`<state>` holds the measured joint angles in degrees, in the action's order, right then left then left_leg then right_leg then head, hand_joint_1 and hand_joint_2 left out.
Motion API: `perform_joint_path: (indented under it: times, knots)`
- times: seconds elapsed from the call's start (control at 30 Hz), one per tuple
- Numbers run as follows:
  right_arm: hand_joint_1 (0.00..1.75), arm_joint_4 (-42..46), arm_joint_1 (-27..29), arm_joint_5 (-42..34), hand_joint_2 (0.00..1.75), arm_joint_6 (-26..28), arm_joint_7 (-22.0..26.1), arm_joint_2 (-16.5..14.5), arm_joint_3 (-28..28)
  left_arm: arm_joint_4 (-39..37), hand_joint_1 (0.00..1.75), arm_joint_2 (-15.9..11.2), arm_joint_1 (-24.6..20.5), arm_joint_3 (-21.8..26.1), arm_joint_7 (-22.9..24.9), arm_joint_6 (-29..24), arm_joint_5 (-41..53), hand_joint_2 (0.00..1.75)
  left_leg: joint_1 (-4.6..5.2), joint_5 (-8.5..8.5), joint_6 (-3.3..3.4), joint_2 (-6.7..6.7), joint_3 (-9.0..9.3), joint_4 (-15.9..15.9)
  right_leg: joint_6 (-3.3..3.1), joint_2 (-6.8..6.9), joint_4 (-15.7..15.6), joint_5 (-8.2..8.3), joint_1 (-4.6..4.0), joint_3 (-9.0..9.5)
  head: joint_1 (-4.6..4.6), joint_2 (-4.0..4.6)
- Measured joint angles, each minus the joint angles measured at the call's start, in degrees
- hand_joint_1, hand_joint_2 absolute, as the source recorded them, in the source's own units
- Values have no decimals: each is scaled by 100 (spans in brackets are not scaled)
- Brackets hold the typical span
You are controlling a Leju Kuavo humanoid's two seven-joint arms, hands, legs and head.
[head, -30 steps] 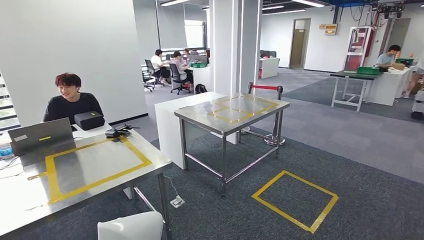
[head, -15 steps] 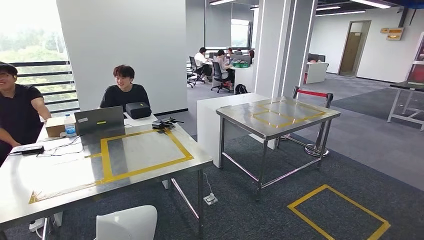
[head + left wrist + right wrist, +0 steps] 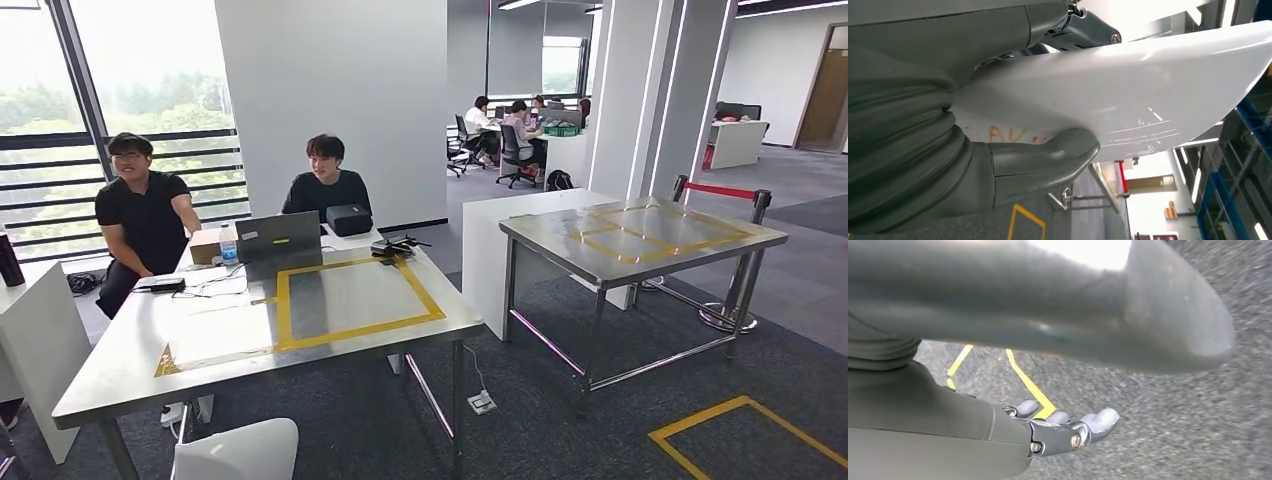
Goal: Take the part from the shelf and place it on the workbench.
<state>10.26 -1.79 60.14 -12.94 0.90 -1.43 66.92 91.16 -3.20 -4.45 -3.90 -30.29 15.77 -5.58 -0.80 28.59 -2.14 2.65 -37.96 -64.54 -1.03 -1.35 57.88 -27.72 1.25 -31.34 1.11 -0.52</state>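
Turning left is what has changed: across the earlier head views the whole room has slid to the right, so it is my camera that has swung, not the furniture. Now the near workbench (image 3: 130, 370) sits square in front of me, its yellow taped rectangle (image 3: 345, 300) facing me, while the second steel table (image 3: 640, 232) has drifted off to my right. Two people sit behind the bench beside a laptop (image 3: 277, 242).

I am carrying the white part (image 3: 1128, 95) in my left hand (image 3: 998, 120). From the wrist camera I see my thumb (image 3: 1053, 155) pressed against its glossy face and my darker fingers closed over the far edge, so it is clamped between them. In the head view a curved white edge of it shows low in front of me, just short of the bench.

My right hand (image 3: 1063, 432) hangs over the dark carpet, fingers loosely extended and apart, holding nothing.

I judge the pickup done and the carry nearly over. What remains is to close the gap to the bench and set the part down, most likely inside the taped rectangle. The cables and small devices near the laptop are worth keeping clear of.
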Motion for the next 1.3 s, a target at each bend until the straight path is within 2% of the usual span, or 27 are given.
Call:
perform_joint_path:
  times: [0.03, 0.07, 0.1, 0.13, 0.17, 0.23, 0.27, 0.3, 0.43, 0.57, 0.67, 0.77, 1.3]
  knots:
    - [0, 0, 16, -13, 0, 7, -14, 2, 12, 12, 175, -5, 9, 19, 1, -1, -1, 175, 2, 204, -11, -121, -169, -389, -15, 54, -1, 4, -9, -7, -7, 0]
    - [0, -1, 31, -16, 0, 15, -29, 4, 26, 17, 175, -7, 26, 36, 2, -2, -1, 175, 1, 358, -24, -173, -319, -749, -19, 108, 0, 4, -18, -14, -8, 0]
    - [0, -1, 42, -18, 0, 22, -45, 7, 42, 19, 175, -9, 44, 52, 7, -7, -1, 175, -1, 422, -34, -195, -403, -977, -19, 157, 2, 4, -22, -19, -9, 0]
    - [0, -1, 46, -20, 0, 31, -58, 9, 57, 19, 175, -11, 58, 67, 13, -13, 1, 175, -3, 384, -38, -205, -384, -1004, -19, 198, 5, 4, -24, -22, -11, 0]
    - [0, -1, 43, -24, 0, 43, -80, 9, 70, 22, 175, -14, 66, 78, 17, -25, 5, 175, -5, 251, -36, -214, -243, -790, -15, 228, 11, 3, -24, -22, -11, 0]
    - [0, -1, 26, -37, 0, 86, -144, 8, 86, 40, 175, -15, 67, 90, 24, -69, 35, 175, 1, -40, -10, -256, 218, -1, 14, 273, 43, -13, -35, -25, -14, 0]
    - [0, -1, 16, -45, 0, 111, -177, 8, 90, 52, 175, -14, 72, 93, 25, -94, 54, 175, 8, -120, 20, -273, 399, 315, 41, 285, 64, -23, -45, -33, -14, 0]
    - [0, -1, 9, -53, 0, 134, -198, 9, 95, 64, 175, -11, 81, 95, 27, -114, 71, 175, 11, -148, 47, -284, 500, 501, 65, 293, 87, -36, -61, -46, -12, 0]
    - [0, -1, -7, -64, 0, 163, -238, 14, 118, 74, 175, -3, 138, 97, 20, -127, 96, 175, 22, -159, 97, -276, 517, 556, -16, 287, 79, -21, -78, -58, -3, 0]
    - [0, -1, -21, -39, 0, 163, -211, 15, 121, 18, 175, -3, 139, 96, -42, -89, 89, 175, 28, -159, 141, -281, 511, 553, 52, 281, 18, 21, -76, -35, 2, -1]
    - [0, 0, -23, -39, 0, 167, -196, 16, 121, -39, 175, -3, 140, 95, -67, -72, 65, 175, 35, -164, 159, -282, 500, 548, 119, 279, 0, 39, -70, -36, 3, 0]
    - [0, 1, -23, -39, 0, 174, -191, 16, 121, -84, 175, -3, 139, 95, -78, -70, 55, 175, 38, -166, 168, -282, 496, 546, 157, 280, -2, 44, -67, -36, 3, -1]
    - [0, 1, -23, 98, 0, 164, -97, 91, 123, -272, 175, 21, 156, 91, -281, -115, -56, 175, 24, -174, 157, -282, 496, 552, 165, 277, 12, 43, -83, -49, 3, -1]
